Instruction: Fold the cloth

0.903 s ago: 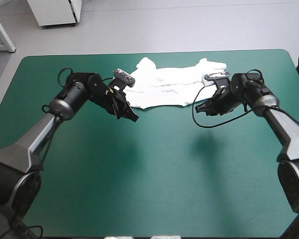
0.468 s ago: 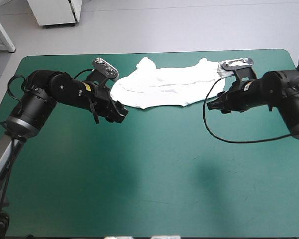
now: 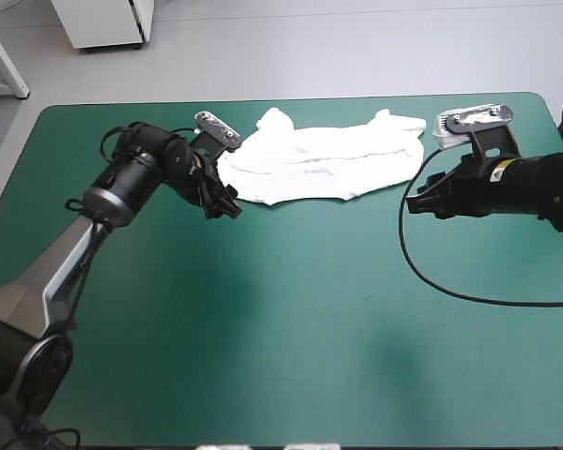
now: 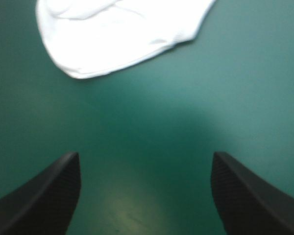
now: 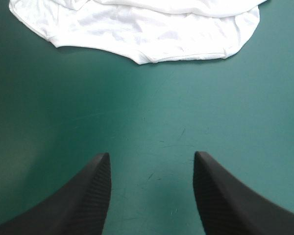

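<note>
Left gripper (image 3: 227,208) and right gripper (image 3: 415,204) spread empty, T-shirt (image 3: 319,164) ahead — likely the approach; next, pinch its near edge.

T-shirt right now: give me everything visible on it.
The T-shirt is white, thin, soft-looking fabric, wrinkled. It lies as a wide, loosely layered band near the far edge of the teal-green cover. There is a bunched lump at each far corner, and the near edge is rounded. It rests only on the cover. The left gripper and right gripper stand open near its two ends, both apart from it.
</note>
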Action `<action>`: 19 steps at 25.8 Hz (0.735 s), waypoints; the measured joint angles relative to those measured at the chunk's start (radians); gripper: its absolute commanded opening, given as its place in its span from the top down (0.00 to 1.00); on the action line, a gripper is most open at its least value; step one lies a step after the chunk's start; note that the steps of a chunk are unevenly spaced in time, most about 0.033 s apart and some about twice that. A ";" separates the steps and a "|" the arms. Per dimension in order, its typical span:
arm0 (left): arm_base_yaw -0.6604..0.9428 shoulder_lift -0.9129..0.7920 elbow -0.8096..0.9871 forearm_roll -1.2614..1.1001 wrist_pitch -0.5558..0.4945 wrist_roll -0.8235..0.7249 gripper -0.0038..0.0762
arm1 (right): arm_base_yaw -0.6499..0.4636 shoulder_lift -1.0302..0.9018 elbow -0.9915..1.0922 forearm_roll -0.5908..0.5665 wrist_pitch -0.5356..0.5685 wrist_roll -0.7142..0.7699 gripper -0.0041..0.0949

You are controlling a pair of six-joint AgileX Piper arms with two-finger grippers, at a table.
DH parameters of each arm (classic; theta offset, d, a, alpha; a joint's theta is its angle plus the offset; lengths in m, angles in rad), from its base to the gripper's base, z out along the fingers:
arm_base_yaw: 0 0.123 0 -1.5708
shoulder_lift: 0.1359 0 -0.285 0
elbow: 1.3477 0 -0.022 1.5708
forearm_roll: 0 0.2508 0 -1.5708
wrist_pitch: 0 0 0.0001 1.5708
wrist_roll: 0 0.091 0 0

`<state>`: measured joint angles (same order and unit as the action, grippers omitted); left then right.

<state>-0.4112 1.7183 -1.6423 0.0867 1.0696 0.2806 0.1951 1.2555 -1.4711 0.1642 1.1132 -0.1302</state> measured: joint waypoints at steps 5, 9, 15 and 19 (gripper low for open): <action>0.023 0.145 -0.144 0.087 -0.009 -0.093 0.27 | 0.000 0.000 0.000 0.010 -0.015 0.001 0.45; 0.089 0.267 -0.258 0.057 -0.012 -0.123 0.27 | 0.020 0.000 0.000 0.005 -0.019 0.001 0.45; 0.178 0.404 -0.332 0.024 -0.027 -0.131 0.27 | 0.111 0.021 -0.008 -0.025 -0.022 0.001 0.45; 0.186 0.531 -0.424 -0.049 -0.051 -0.131 0.27 | 0.146 0.061 -0.033 -0.025 -0.024 0.001 0.45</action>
<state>-0.2257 2.2495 -2.0664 0.0377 1.0181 0.1499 0.3410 1.3168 -1.5040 0.1394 1.0889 -0.1293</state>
